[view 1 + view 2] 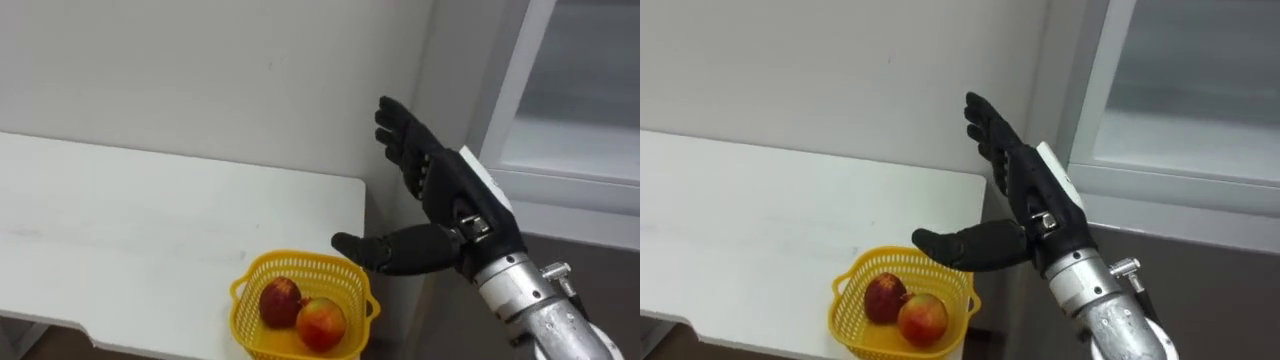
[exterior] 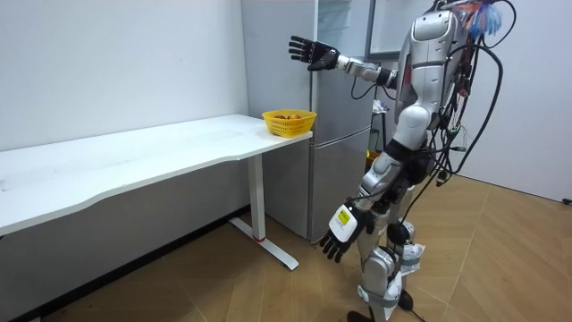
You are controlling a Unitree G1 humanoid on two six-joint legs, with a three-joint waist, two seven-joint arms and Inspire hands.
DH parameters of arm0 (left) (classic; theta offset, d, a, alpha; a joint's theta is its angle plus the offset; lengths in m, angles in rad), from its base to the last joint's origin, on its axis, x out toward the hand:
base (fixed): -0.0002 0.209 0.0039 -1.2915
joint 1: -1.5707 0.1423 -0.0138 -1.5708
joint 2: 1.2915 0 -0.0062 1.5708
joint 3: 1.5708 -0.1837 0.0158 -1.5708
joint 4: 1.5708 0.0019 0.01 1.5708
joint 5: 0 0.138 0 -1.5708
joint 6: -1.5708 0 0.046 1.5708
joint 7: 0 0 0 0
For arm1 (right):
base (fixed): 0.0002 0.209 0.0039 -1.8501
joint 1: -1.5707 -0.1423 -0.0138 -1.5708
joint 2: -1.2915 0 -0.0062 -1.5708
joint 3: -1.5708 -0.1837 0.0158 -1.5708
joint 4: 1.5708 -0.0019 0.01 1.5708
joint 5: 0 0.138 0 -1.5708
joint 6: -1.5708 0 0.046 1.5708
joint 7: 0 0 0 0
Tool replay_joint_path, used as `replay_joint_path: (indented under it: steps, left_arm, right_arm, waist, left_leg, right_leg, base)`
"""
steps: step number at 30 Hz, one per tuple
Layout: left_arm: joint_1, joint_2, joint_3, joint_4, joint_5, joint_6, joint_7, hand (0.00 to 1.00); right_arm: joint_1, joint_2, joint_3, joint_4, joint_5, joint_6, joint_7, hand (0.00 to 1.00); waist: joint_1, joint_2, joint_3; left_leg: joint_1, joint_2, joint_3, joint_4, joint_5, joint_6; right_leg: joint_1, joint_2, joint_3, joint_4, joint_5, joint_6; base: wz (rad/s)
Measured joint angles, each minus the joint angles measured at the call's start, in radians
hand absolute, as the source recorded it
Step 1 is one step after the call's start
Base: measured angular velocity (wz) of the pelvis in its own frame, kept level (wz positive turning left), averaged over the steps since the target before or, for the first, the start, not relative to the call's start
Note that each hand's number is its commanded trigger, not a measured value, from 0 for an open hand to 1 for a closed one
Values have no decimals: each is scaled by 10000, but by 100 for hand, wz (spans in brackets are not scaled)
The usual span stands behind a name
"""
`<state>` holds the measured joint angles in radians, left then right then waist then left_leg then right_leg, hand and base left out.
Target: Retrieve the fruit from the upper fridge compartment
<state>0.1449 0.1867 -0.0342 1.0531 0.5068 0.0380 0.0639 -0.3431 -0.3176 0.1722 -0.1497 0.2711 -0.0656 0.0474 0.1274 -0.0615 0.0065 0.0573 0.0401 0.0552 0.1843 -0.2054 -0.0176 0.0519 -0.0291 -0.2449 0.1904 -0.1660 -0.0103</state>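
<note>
Left eye view: the right hand (image 1: 440,185) is up above and to the right of the yellow basket (image 1: 245,315), fingers straight, thumb spread out toward the basket, holding nothing. The basket sits on the near corner of the white table (image 1: 120,220) with two red-and-yellow fruits in it, one (image 1: 281,301) touching the other (image 1: 321,323).

Further right of the basket, past the table's edge, is the upper fridge compartment (image 1: 570,90): a pale frame around a greyish interior, already open. Whatever is to be fetched is not in view. I see no handle or grip from here.

My read is that reaching inside comes first. It is an open compartment, with no seal left to break. There is no pane in the way, so the frame's edge needs no gripping.

If the item inside is fruit like that in the basket, expect it light, round, firm and easily bruised, so wrap it, don't pinch.

In the room view the robot stands upright at the fridge, to the right of the basket. The left hand (image 2: 340,236) hangs low by its thigh, well below the basket, fingers loose and empty.
</note>
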Motion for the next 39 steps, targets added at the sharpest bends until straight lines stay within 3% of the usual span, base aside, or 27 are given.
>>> replay_joint_path:
  steps: [5, 9, 15, 16, 20, 26, 31, 39]
  left_arm:
    - [47, 0, -32, 81, -22, -223, 8, 0]
    - [-16, -29, -14, 431, -24, -463, 153, 0]
    - [171, -31, -122, 665, -53, -494, 204, 0]
    - [222, -38, -245, 665, -55, -494, 219, 0]
    - [366, -140, -331, 659, -53, -520, 399, 0]
    - [477, -168, -285, 606, -48, -559, 543, 0]
    - [465, -170, -256, 664, -42, -662, 641, 0]
    - [587, -173, -291, 671, -44, -656, 841, 0]
  right_arm:
    - [332, 5, -74, -1160, 6, -186, -10, 0]
    - [730, 6, -243, -2293, -473, -382, -18, 0]
    - [1675, 14, -1077, -3352, -758, -955, -495, 0]
    - [2020, 41, -1145, -3360, -692, -1113, -556, 0]
    - [3281, 284, -1168, -3163, -493, -1131, -584, 0]
    - [3686, 558, -1443, -2306, 108, -1077, -731, 0]
    - [3730, 832, -1979, -1743, 514, -1083, -1247, 0]
    - [4273, 885, -2067, -961, 759, -1107, -1911, 0]
  waist:
    - [-186, 7, 1]
    - [-281, 16, -48]
    - [-808, 94, -89]
    - [-900, 127, -89]
    - [-1009, 369, -138]
    - [-1245, 560, -95]
    - [-1262, 466, -72]
    - [-1501, 336, -126]
  left_leg:
    - [80, 36, 226, -21, -8, -11]
    - [64, 52, 406, -52, -15, -11]
    - [110, 61, 502, -83, -17, -6]
    - [160, 69, 558, -100, -17, -6]
    - [257, 147, 873, -167, -28, -14]
    - [232, 176, 1073, -138, -14, -30]
    - [224, 174, 1071, -101, -12, -32]
    - [163, 157, 1073, -138, -16, -31]
  right_leg:
    - [-34, 46, 223, -8, 8, -2]
    - [-173, 71, 481, 64, 23, -2]
    - [-203, 77, 587, 134, 31, -7]
    - [-192, 90, 651, 148, 42, -8]
    - [-226, 168, 926, 146, 127, -38]
    - [-352, 224, 1138, 137, 193, -64]
    - [-363, 236, 1170, 115, 186, -53]
    - [-314, 214, 1057, -55, 182, -24]
  base:
    - [-9]
    - [-17]
    - [-5]
    - [-19]
    - [-21]
    - [-11]
    - [0]
    - [3]
